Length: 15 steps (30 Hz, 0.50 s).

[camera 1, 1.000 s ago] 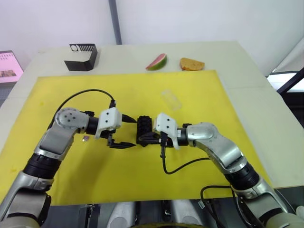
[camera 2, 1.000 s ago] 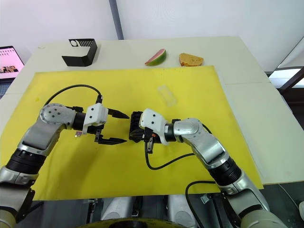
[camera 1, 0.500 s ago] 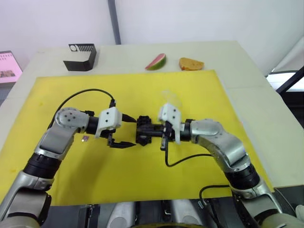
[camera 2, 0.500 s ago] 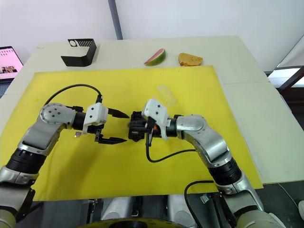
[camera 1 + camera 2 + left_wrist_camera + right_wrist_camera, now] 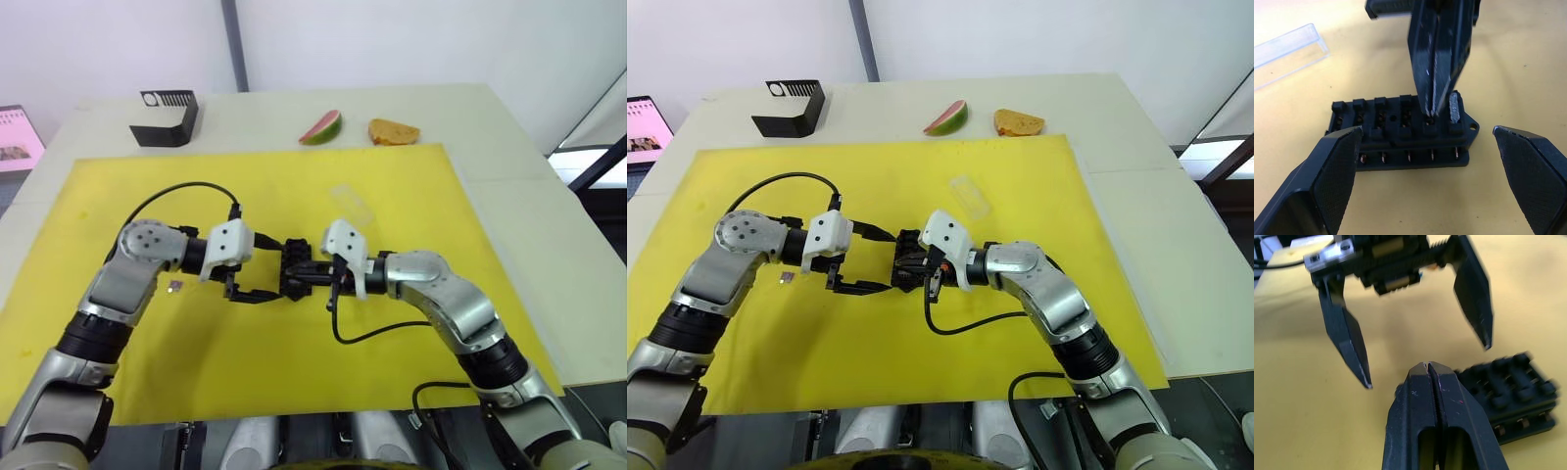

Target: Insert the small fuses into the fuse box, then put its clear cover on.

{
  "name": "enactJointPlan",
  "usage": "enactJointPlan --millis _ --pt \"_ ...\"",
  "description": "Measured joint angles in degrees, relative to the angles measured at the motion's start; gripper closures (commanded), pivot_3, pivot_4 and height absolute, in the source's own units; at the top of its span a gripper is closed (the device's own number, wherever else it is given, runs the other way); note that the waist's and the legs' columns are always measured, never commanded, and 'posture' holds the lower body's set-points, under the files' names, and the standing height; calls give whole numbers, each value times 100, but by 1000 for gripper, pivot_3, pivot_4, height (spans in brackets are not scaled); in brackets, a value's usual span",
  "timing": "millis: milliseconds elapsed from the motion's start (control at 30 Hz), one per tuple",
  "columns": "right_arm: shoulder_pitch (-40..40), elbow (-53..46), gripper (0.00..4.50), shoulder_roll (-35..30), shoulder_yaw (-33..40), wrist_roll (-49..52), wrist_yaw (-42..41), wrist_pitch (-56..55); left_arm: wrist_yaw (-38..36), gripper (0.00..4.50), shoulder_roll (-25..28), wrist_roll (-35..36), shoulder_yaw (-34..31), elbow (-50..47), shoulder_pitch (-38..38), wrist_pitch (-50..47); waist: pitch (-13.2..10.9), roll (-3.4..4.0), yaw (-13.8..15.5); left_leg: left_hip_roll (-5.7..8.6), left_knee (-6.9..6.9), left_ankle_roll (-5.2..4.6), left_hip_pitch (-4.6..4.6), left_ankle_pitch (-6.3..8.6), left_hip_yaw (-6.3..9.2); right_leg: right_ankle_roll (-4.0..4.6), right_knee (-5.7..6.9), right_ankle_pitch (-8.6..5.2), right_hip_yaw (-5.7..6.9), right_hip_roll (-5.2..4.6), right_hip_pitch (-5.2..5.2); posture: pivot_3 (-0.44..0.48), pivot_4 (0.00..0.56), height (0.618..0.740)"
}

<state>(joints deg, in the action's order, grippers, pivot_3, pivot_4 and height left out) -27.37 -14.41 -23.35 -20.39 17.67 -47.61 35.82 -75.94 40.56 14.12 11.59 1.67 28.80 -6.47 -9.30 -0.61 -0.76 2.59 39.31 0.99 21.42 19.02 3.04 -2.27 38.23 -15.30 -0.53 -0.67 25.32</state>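
The fuse box [image 5: 296,266] is a small black slotted block lying mid-mat. My left gripper [image 5: 271,271] is open, and its fingers [image 5: 1334,171] straddle the box without touching it. From the other side my right gripper [image 5: 917,270] is shut, its tips pressed down on a slot near one end of the box [image 5: 1400,127]. I cannot tell whether it holds a fuse. A grey fuse [image 5: 1454,106] sits in the end slot beside those tips. One small fuse [image 5: 176,286] lies loose on the mat by my left arm. The clear cover [image 5: 353,204] rests farther back on the mat.
A yellow mat [image 5: 294,392] covers the table. At the back stand a black angular holder [image 5: 168,116], a watermelon slice [image 5: 323,127] and a piece of bread [image 5: 394,131]. A screen [image 5: 647,122] stands off the table's left edge.
My left gripper has edged right, closer around the fuse box. My right wrist rose and tilted, then settled a little higher than before, with its tips on the box.
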Motion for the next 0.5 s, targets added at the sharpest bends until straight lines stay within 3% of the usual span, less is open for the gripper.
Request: enactJointPlan --millis 500 --pt "30 -136 4439 -151 -495 -698 -7 -511 -107 0 44 -15 -2 -54 40 -44 4 -1 1 0 1 -3 -7 1 0 0 2 0 0 1 -6 0 150 740"
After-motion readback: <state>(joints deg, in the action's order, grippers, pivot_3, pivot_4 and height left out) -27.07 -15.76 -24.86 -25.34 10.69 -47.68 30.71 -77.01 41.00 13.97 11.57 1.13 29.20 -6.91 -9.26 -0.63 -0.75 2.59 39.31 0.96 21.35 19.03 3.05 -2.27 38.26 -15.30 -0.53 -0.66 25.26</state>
